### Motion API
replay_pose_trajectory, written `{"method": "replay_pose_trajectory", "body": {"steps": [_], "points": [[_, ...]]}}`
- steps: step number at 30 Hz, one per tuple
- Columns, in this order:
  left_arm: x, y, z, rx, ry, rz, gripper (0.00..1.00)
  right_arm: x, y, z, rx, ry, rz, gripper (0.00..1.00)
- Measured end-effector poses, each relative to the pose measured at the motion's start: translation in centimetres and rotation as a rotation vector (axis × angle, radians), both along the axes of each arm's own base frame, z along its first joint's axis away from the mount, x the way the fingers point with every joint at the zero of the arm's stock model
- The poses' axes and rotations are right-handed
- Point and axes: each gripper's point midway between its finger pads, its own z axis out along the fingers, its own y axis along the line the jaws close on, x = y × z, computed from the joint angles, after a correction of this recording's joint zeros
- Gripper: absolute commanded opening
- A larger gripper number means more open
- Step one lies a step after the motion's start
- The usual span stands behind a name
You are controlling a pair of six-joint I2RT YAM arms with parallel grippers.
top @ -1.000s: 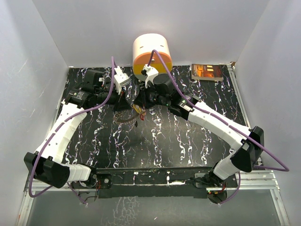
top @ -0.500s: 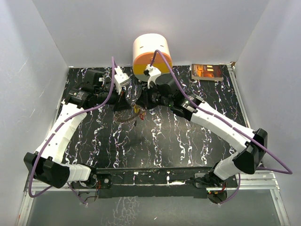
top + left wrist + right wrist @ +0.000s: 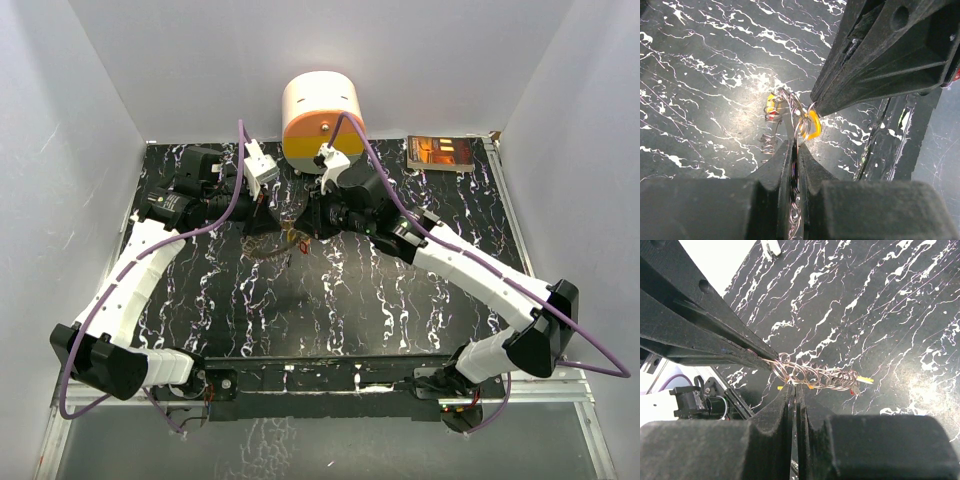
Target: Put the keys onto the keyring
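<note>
The left gripper (image 3: pixel 794 146) and right gripper (image 3: pixel 795 388) are both clamping the keyring (image 3: pixel 821 375), keys (image 3: pixel 813 126) dangling, above the middle of the table (image 3: pixel 420 310), open tabletop lying nearside.

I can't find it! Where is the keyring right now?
In the top view the keyring sits left of centre above the table, pinched between the left claw and right claw.

No writing legible anywhere — none at all.
</note>
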Motion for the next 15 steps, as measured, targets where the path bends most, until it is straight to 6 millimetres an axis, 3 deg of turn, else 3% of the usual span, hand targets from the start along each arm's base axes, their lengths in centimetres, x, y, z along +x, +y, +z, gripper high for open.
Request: {"method": "replay_pose_trajectory", "body": {"steps": [15], "points": [[-0.11, -0.15, 0.29, -0.009, 0.002, -0.004, 0.00, -0.37, 0.00, -0.28, 0.053, 0.031, -0.021, 0.08]]}}
